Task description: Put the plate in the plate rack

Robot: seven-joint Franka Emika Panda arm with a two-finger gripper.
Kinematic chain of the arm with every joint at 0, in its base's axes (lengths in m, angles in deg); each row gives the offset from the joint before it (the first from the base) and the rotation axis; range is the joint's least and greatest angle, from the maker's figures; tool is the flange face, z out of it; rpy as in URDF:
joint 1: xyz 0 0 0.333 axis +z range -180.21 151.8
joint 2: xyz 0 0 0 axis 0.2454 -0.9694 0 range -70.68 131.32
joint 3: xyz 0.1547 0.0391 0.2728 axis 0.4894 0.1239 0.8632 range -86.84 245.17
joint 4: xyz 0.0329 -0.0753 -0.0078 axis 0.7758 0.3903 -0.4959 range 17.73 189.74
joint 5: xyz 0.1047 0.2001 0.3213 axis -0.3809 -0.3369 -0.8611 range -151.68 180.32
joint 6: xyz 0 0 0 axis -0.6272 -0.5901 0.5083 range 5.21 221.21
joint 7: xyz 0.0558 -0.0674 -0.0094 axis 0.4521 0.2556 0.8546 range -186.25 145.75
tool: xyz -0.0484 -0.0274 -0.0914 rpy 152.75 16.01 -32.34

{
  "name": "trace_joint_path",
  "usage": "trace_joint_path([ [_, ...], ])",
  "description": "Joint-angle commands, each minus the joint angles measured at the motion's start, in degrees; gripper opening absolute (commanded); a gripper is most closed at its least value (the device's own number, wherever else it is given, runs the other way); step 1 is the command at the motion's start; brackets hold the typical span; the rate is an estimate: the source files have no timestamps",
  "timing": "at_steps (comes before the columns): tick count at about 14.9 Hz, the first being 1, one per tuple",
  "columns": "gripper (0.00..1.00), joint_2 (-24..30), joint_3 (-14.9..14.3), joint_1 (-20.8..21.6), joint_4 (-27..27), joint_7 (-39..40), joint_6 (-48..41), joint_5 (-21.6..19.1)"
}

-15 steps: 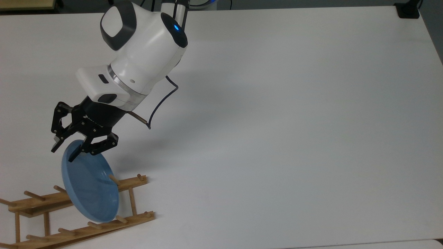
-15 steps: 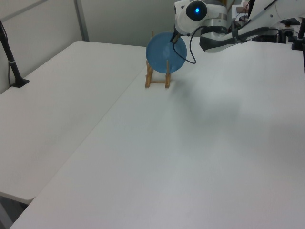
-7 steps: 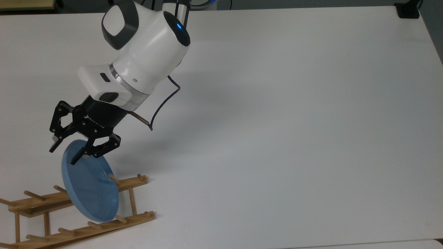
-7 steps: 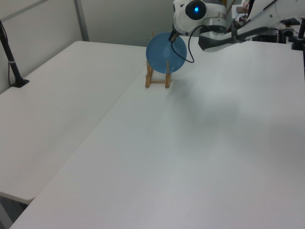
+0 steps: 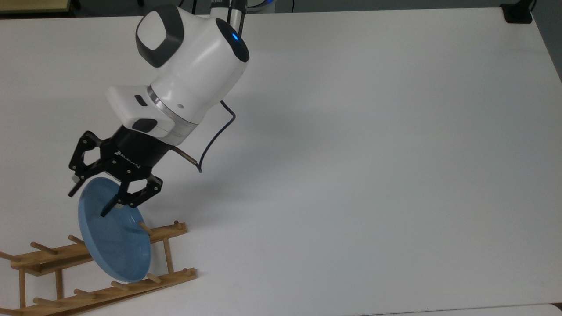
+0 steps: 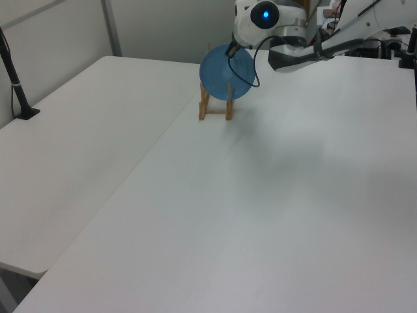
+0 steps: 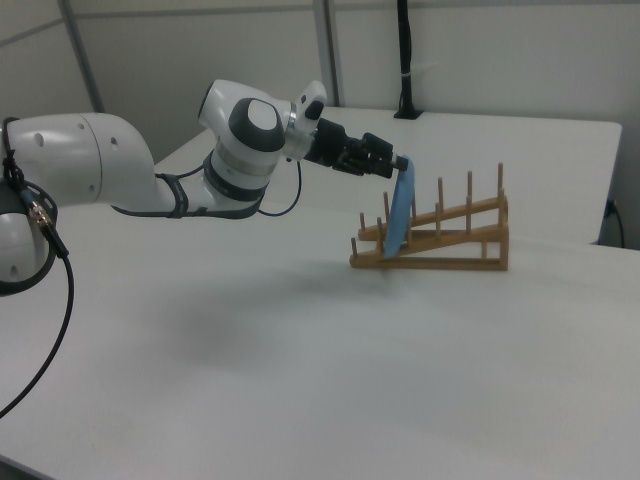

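The light-blue plate (image 5: 115,245) stands on edge in the wooden plate rack (image 5: 169,231), leaning between pegs at the rack's low end. The same plate (image 7: 401,212) and plate rack (image 7: 470,240) appear in the right view. My gripper (image 5: 89,203) is at the plate's top rim, open, one finger on each side of the rim with a gap. From the left view, the gripper (image 6: 231,51) sits at the upper edge of the plate (image 6: 226,73), which stands above the rack (image 6: 207,112). The right view has the gripper (image 7: 396,162) just over the plate's top.
The white table (image 5: 373,153) stretches wide to the top view's right of the rack. A black post (image 6: 16,85) is clamped at the left view's far left table edge. A dark cable (image 5: 215,136) hangs from the wrist.
The fingers have spread wider around the plate's rim, and the wrist has shifted slightly to the top view's right and down. The plate stays still in the rack.
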Motion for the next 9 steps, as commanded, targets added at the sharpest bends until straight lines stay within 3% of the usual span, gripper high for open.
trace_joint_path([
  [1,0.68,-0.36,1.86,0.26,-1.81,-3.58,0.33,0.86],
  [5,0.73,1.74,2.93,0.34,-1.99,-6.58,0.15,-1.51],
  [7,0.8,3.41,3.19,0.34,-2.43,-6.66,0.07,-3.17],
  [8,0.87,4.81,3.71,0.34,-2.0,-6.58,0.07,-6.67],
  [9,1.0,7.0,4.67,0.6,-1.64,-6.23,-0.2,-13.31],
])
